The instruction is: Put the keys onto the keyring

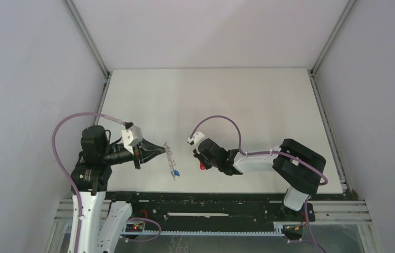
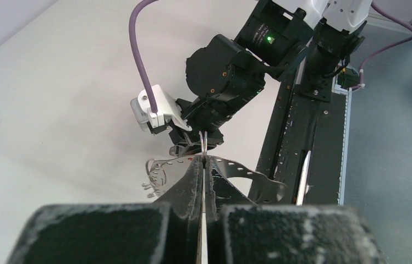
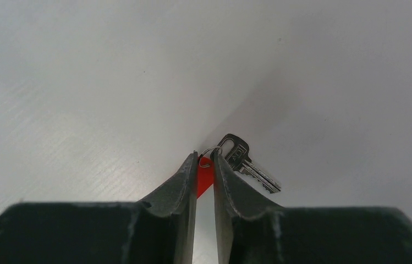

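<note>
While the left gripper (image 2: 202, 160) clamped the keyring (image 2: 243, 168) as a steady target, the right gripper (image 3: 204, 160) pinched the silver key (image 3: 204, 181) by its red tag, apparently for threading.

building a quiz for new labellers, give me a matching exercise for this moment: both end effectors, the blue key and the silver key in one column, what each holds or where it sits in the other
Column one:
1 left end effector
2 right end effector
3 blue-headed key
4 silver key

Column two:
a closed on the red tag
b beside the near end of the keyring, seen from the top view
c closed on the keyring
d past the fingertips, joined to the red tag by a small ring

Pairs: 1-c, 2-a, 3-b, 4-d
</note>
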